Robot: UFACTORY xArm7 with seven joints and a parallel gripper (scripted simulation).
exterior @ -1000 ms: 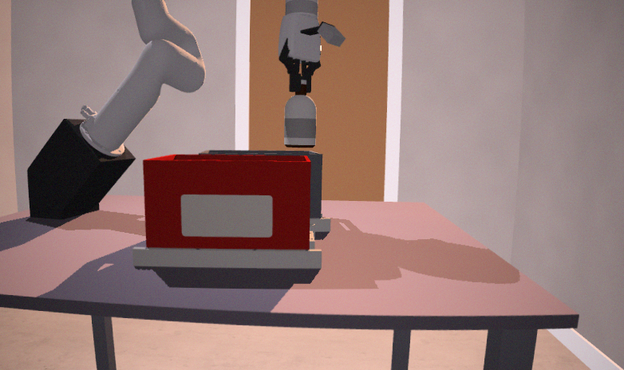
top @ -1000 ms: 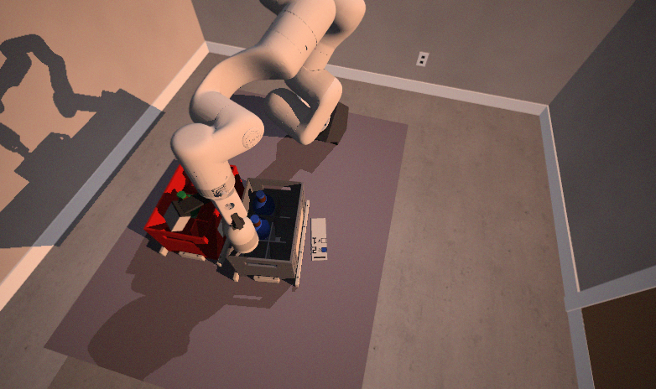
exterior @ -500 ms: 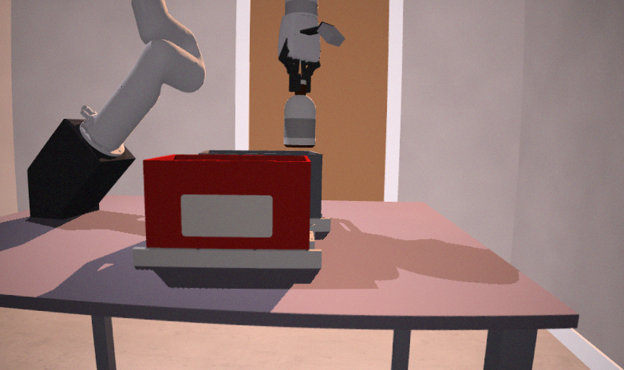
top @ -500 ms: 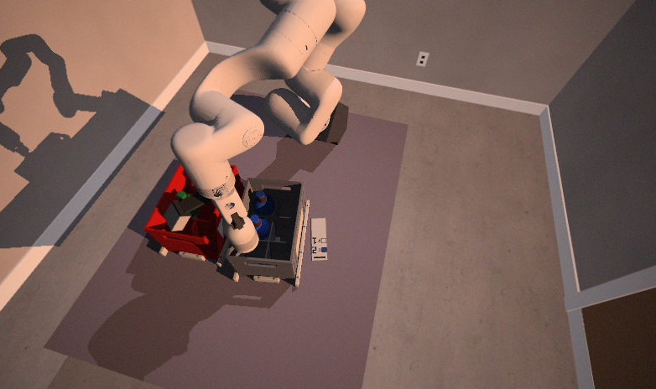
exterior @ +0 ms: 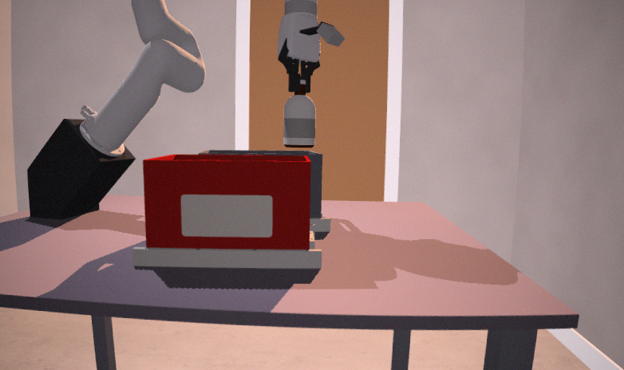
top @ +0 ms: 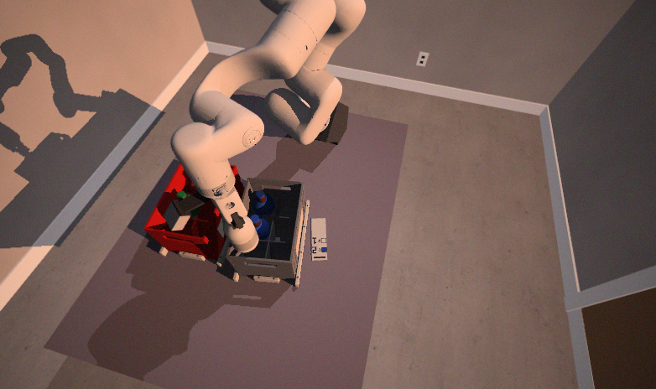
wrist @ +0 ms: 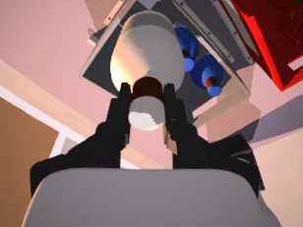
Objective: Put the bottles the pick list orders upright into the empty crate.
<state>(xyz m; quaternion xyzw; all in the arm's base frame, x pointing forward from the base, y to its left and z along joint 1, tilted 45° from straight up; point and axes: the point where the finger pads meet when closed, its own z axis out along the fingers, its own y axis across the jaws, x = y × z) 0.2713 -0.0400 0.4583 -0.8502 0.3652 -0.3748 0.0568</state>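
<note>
Exterior view, fingers (exterior: 300, 85) clamping white bottle (exterior: 299, 120) cap, bottle upright, neck up

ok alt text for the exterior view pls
The tool holds a white-labelled bottle upright by its neck, hanging just above the grey crate. In front of that crate a red crate with a grey panel stands on the pink table; the arm's black base is at left.

red crate (exterior: 227, 179) | grey crate (top: 299, 217) | blue bottles (wrist: 196, 53) | white bottle (exterior: 299, 120), brown neck
</note>
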